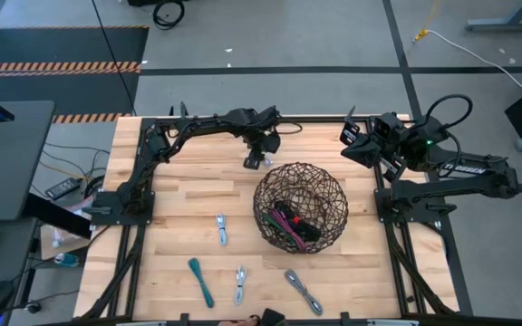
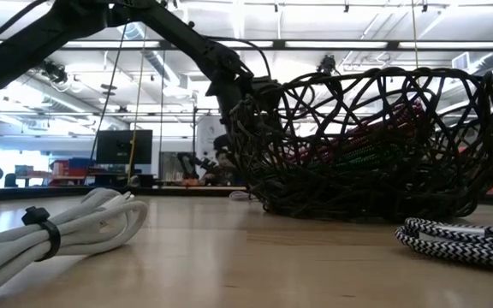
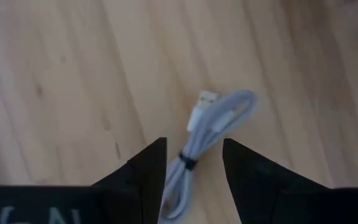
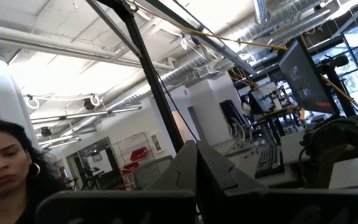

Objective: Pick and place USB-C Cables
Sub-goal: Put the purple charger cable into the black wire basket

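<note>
Nearest the low camera lies a white coiled cable bundle (image 2: 54, 229), cinched by a dark tie, with a black-and-white braided bundle (image 2: 460, 239) opposite it. Both read as light and limp; judged from their form, they bend and may slide on the wood, so the firmest hold is across the tied waist, where the strands are bound together.

The pale grey coiled cable bundle (image 3: 213, 124) under the left gripper (image 3: 194, 171) sits on the table just beyond the large dark round wire-mesh basket (image 1: 333, 195), on the side away from the low camera. The left gripper's fingers are spread, one either side of the bundle's dark tie, grasping nothing; they are aligned with the recommended hold point.

Inside the basket, maroon and green bundles (image 1: 290, 225) are already stacked. On the near side of the basket, four bundles remain on the light wooden slatted table (image 1: 179, 195): a white one (image 1: 221, 229), a teal one (image 1: 200, 282), another white one (image 1: 240, 283) and the braided one (image 1: 304, 292).

The right gripper (image 1: 356, 143) waits beside the basket, raised; its fingers are pressed together and carry nothing.
</note>
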Controlling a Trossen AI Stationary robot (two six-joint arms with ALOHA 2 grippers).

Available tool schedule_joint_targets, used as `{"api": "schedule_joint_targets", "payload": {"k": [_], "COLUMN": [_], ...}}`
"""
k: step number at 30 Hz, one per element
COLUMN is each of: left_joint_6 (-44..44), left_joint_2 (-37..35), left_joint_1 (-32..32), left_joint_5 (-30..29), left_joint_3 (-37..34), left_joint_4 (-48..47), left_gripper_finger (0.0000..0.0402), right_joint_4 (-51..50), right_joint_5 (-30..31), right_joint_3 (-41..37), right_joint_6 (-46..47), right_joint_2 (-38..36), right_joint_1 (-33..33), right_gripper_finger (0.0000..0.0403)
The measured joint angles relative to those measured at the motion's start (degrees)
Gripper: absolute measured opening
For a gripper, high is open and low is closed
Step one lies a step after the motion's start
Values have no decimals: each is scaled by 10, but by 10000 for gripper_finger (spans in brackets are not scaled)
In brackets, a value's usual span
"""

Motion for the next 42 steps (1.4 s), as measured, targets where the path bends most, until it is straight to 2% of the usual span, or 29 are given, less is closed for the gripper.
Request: {"api": "schedule_joint_targets", "payload": {"k": [7,12,16,21,33,38,42], "left_joint_6": [78,97,100,120,91,100,100], "left_joint_2": [0,0,0,0,0,0,0], "left_joint_1": [-16,-17,-20,-21,-21,-22,-23], "left_joint_5": [-14,-24,-24,-24,-24,-24,-32], "left_joint_3": [0,0,0,0,0,0,0], "left_joint_4": [-43,-25,6,1,-2,0,20], "left_gripper_finger": [164,164,164,164,160,117,39], "right_joint_4": [4,4,4,4,4,4,4], "right_joint_5": [8,8,8,10,17,21,21], "right_joint_3": [0,0,0,0,0,0,0], "right_joint_6": [0,-3,-3,-2,-2,-1,-1], "right_joint_2": [0,0,0,0,0,0,0], "right_joint_1": [0,0,0,0,0,0,0], "right_gripper_finger": [4,4,4,4,4,4,4]}}
